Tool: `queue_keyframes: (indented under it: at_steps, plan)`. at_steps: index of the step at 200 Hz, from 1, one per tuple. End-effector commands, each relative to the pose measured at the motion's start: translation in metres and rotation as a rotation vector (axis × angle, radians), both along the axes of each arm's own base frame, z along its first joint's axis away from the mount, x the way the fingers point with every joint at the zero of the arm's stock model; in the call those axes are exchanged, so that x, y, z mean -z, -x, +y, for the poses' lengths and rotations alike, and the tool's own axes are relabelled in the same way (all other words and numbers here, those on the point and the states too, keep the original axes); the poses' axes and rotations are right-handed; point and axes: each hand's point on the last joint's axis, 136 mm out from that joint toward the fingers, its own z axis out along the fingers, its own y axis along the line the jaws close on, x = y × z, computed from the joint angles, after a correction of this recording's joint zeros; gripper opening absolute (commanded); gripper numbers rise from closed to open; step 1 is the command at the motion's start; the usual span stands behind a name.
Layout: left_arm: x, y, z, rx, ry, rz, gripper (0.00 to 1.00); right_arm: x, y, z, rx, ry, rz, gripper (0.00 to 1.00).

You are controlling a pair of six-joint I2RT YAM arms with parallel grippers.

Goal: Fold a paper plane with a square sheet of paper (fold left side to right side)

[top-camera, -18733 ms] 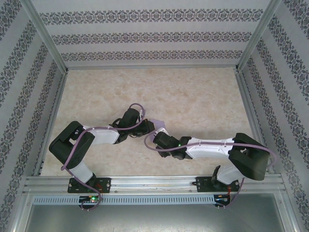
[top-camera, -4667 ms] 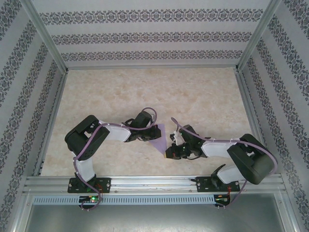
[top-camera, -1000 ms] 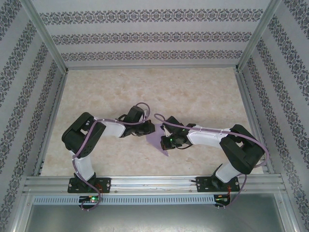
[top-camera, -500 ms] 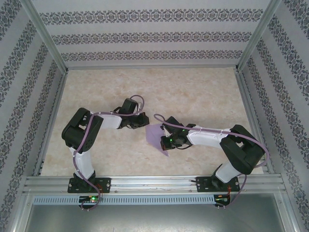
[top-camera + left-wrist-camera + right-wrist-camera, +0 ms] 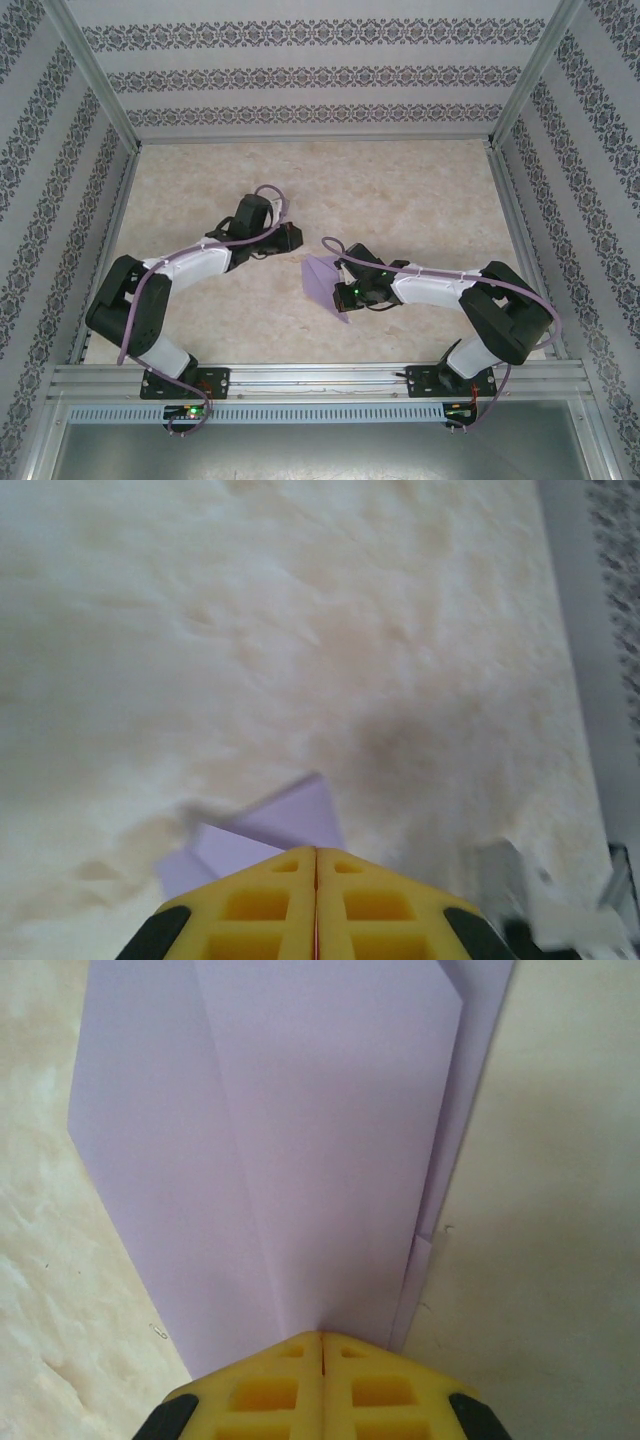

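Both pairs of jaws are pressed together; the lavender paper plane [image 5: 300, 1160] lies flat, creased lengthwise.

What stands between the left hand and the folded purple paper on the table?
Nothing visible does. The shut left hand is apart from the folded lavender paper, with only bare table between them. The shut right hand sits at the paper's other side, out of that path.

left tool [image 5: 316, 852] closed | right tool [image 5: 321, 1337] closed, pointing leftward
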Motion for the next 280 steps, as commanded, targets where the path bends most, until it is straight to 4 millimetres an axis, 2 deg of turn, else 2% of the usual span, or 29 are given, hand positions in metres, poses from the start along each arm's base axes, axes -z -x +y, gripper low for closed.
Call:
queue_keyframes:
  at_steps: [1, 30, 51, 95, 142, 172, 201, 229, 252, 280]
  plan:
    - [0.014, 0.027, -0.028, 0.081, 0.052, 0.057, 0.08, 0.046, 0.027, -0.068, 0.067, 0.281, 0.111, 0.0]
    - [0.031, 0.037, -0.059, 0.151, 0.076, 0.103, 0.07, 0.046, 0.026, -0.068, 0.071, 0.275, 0.112, 0.0]
    - [0.045, 0.036, -0.069, 0.172, 0.058, 0.127, 0.07, 0.047, 0.027, -0.068, 0.072, 0.274, 0.117, 0.0]
    - [0.083, 0.038, -0.053, 0.118, -0.054, 0.181, 0.07, 0.043, 0.026, -0.061, 0.072, 0.236, 0.117, 0.0]
    - [0.116, 0.049, -0.034, 0.08, -0.152, 0.248, 0.06, 0.027, 0.017, -0.041, 0.046, 0.143, 0.111, 0.0]
    - [0.124, 0.055, -0.027, 0.069, -0.169, 0.267, 0.03, 0.003, 0.003, -0.023, 0.038, 0.042, 0.08, 0.0]
    - [0.128, 0.059, -0.024, 0.064, -0.174, 0.275, 0.02, -0.029, -0.012, -0.005, 0.025, -0.08, 0.029, 0.04]
    - [0.128, 0.06, -0.023, 0.063, -0.167, 0.272, 0.02, -0.054, -0.02, 0.0, 0.032, -0.172, 0.003, 0.04]
    - [0.126, 0.06, -0.023, 0.062, -0.167, 0.264, 0.02, -0.06, -0.017, 0.004, 0.031, -0.23, 0.018, 0.0]
    - [0.125, 0.06, -0.023, 0.061, -0.165, 0.259, 0.02, -0.051, -0.014, 0.018, 0.044, -0.309, 0.076, 0.0]
